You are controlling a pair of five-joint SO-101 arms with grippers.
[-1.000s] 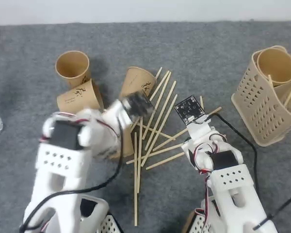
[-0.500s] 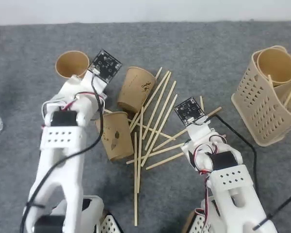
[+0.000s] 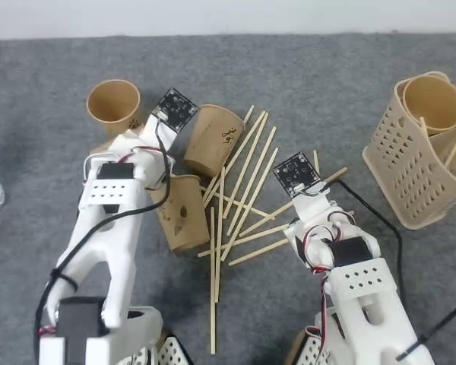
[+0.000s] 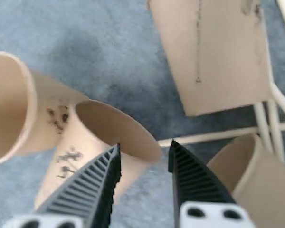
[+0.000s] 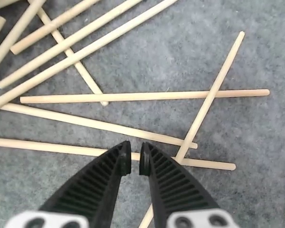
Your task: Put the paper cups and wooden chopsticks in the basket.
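Four paper cups (image 3: 113, 106), their small dark print unreadable to me, sit at left on the grey napped mat (image 3: 327, 84). My left gripper (image 4: 145, 147) hangs open over one's rim. At centre, wooden chopsticks (image 3: 247, 182) lie crisscrossed under my right gripper (image 5: 134, 158), closed on nothing. At right, the perforated basket (image 3: 399, 179) holds more cups.

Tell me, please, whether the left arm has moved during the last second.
Yes. In the high view the left arm swung away from the chopsticks, toward the upright cup.
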